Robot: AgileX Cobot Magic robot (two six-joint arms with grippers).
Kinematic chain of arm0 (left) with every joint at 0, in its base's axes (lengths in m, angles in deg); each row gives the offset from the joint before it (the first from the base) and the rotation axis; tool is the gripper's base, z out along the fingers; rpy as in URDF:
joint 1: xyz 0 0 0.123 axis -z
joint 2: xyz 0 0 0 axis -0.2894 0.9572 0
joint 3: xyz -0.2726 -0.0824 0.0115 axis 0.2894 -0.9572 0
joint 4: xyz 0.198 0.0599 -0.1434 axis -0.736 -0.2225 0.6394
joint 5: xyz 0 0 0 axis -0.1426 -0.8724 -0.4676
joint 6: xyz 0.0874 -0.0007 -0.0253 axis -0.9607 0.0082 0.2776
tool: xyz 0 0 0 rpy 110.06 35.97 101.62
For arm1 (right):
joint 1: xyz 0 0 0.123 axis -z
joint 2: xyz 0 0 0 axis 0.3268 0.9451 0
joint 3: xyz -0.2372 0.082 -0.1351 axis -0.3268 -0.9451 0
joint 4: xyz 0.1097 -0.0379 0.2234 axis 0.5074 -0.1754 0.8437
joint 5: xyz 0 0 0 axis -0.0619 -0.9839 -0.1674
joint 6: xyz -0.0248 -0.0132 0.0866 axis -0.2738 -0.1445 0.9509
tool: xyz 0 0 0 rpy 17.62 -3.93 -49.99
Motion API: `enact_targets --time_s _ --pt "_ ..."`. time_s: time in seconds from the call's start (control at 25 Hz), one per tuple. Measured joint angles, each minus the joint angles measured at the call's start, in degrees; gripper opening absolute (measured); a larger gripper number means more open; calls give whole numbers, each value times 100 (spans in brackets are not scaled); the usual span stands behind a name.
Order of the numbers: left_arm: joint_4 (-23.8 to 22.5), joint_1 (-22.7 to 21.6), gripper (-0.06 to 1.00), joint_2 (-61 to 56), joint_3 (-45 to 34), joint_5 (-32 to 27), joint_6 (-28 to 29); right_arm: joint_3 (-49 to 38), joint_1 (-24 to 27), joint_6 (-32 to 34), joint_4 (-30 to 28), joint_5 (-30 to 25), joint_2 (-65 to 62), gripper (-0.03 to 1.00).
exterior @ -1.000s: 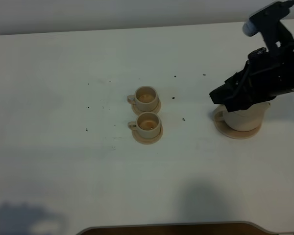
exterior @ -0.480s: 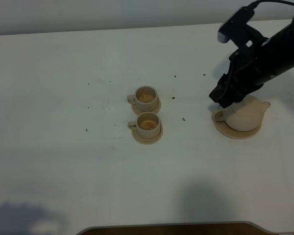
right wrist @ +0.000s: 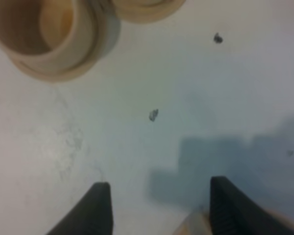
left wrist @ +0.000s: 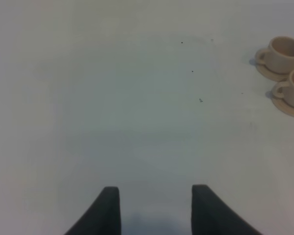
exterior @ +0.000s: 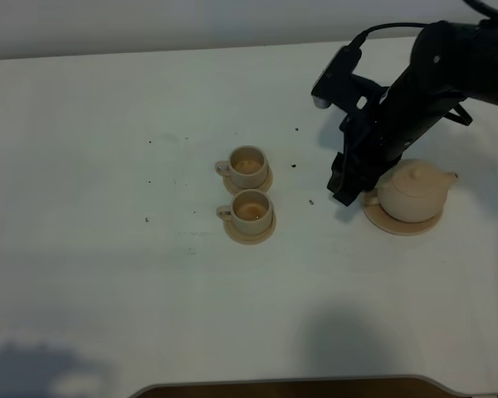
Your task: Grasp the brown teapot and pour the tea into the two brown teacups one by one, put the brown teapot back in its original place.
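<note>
1. White table (exterior: 108,290) fills the whole scene, with a few tiny dark specks (exterior: 294,165) on it.
2. One squat, round, pale tan clay teapot (exterior: 411,191) with a knob on its lid stands upright on a flat, round, pale tan plate (exterior: 398,225). That plate is its home spot, so the teapot looks like it is still in place.
3. Two small pale tan clay cups, one (exterior: 248,166) and the other (exterior: 252,209), sit close together. They are well apart from the teapot, on the side away from its spout. Each cup stands on its own small saucer.
4. Both cups are brownish inside but look empty, so the pouring looks still to be done for both.
5. The black right pincer (exterior: 342,186) hangs just beside the teapot, between it and the cups. Its two fingers are spread wide and nothing is in them. It does not seem to touch the teapot.
6. The black left pincer (left wrist: 156,196) is far from the teapot, out past the cups, over bare table. Its fingers are spread too and hold nothing.
7. I think the job is only beginning. There is no tea in the cups yet, the teapot is home, and the right arm still has to grasp it, pour into both cups and put it back.
</note>
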Motion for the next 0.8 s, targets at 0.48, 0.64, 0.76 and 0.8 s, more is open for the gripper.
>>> enact_targets --time_s 0.48,0.64,0.76,0.8 --pt "0 0 37 3 0 0 0 52 -157 1028 -1277 247 321 44" --pt "0 0 37 0 0 0 0 52 -157 1017 -1324 337 321 44" --pt "0 0 37 0 0 0 0 52 -157 990 -1324 386 333 44" --pt "0 0 37 0 0 0 0 59 -157 990 -1324 386 363 44"
